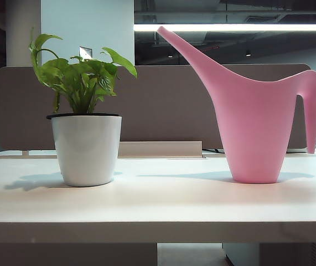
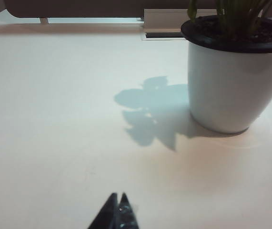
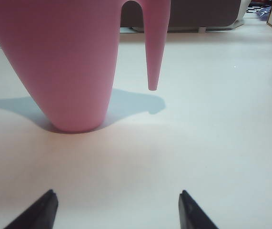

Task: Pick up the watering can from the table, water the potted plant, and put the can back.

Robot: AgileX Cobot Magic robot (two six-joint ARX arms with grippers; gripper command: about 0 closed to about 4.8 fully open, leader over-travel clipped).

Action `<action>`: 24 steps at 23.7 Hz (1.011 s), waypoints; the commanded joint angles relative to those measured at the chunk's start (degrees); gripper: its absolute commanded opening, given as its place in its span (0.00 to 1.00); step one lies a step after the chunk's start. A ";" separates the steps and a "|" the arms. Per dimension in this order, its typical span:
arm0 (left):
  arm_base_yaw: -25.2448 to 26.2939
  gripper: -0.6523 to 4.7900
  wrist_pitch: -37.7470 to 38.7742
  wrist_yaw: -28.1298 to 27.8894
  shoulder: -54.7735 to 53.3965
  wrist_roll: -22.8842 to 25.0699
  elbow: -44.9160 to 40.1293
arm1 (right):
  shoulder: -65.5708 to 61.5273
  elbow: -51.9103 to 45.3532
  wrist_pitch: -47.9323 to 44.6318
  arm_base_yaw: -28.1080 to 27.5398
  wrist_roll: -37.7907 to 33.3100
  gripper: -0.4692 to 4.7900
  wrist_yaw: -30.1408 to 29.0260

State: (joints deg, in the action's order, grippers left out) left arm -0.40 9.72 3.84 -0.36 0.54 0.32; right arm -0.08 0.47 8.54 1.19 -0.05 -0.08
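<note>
The pale table [image 1: 158, 205] carries the potted plant [image 1: 86, 133] and, well apart, the watering can [image 1: 254, 119]. Right gripper [image 3: 117, 210] fingers spread, left gripper [image 2: 117, 212] pinched together. A clumsy grab could topple the tall can.

The right gripper [image 3: 117, 210] (fingers [image 3: 43, 210] spread wide) faces the upright watering can [image 3: 64, 62] on the table [image 3: 212, 124].

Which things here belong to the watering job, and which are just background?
Job:
- watering can, upright on the table, untouched
- potted plant, beside it
- right end effector, open, short of the can
- left end effector, shut, short of the pot

Background:
- grey partition panel behind the table
- cable tray at the table's rear
</note>
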 commanded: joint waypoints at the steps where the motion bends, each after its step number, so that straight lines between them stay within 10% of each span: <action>1: -0.07 0.11 0.50 0.02 -0.04 0.07 0.20 | 0.07 -0.44 -0.55 -0.07 0.07 0.76 -0.04; 12: -1.42 0.11 2.03 -0.07 -3.63 0.07 2.75 | 0.07 -0.44 -0.55 -0.07 0.07 0.76 -0.04; 24: -21.94 0.11 11.54 -0.02 -25.44 0.07 25.40 | 0.07 -0.44 -0.57 -0.07 0.07 0.76 -0.04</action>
State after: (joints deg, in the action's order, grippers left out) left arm -21.10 21.96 3.79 -25.17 0.56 23.99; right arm -0.08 0.47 8.56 1.19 -0.05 -0.08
